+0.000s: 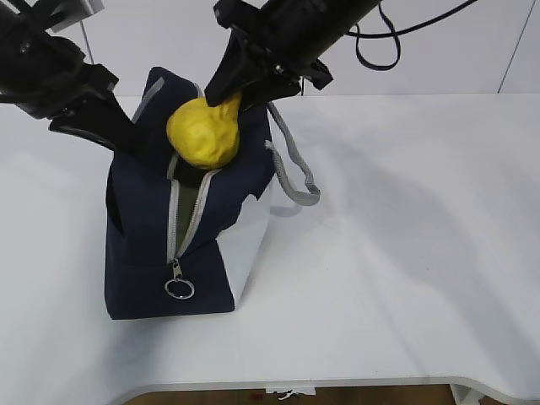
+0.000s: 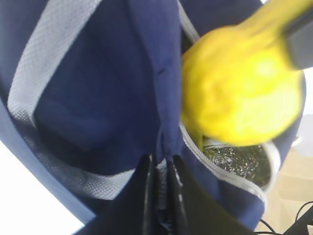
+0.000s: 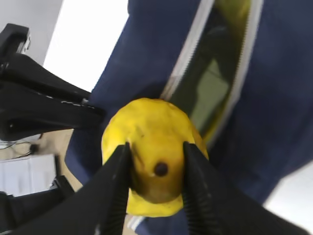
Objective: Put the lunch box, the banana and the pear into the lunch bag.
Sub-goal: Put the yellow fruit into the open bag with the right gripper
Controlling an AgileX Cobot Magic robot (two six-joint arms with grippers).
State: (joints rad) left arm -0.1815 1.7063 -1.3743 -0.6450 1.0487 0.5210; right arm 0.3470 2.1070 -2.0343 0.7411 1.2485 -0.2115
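Observation:
The navy lunch bag (image 1: pixel 148 245) stands on the white table at left, its top zipper open. My right gripper (image 1: pixel 229 93) is shut on the narrow neck of the golden-yellow pear (image 1: pixel 205 131) and holds it just above the bag's opening. In the right wrist view the fingers (image 3: pixel 117 176) clamp the pear (image 3: pixel 151 142) over the open mouth (image 3: pixel 210 83). My left gripper (image 2: pixel 161 166) is shut on a fold of the bag's navy top edge (image 2: pixel 164 98) and holds it aside; the pear (image 2: pixel 239 93) hangs beside it. A yellow-green shape lies inside the bag (image 3: pixel 234 12). I cannot make out the lunch box or the banana.
The bag's grey strap handle (image 1: pixel 295 173) hangs off its right side. The zipper's ring pull (image 1: pixel 179 288) dangles at the bag's front end. Silver foil lining (image 2: pixel 239 161) shows inside. The table's front edge (image 1: pixel 337 384) runs along the bottom.

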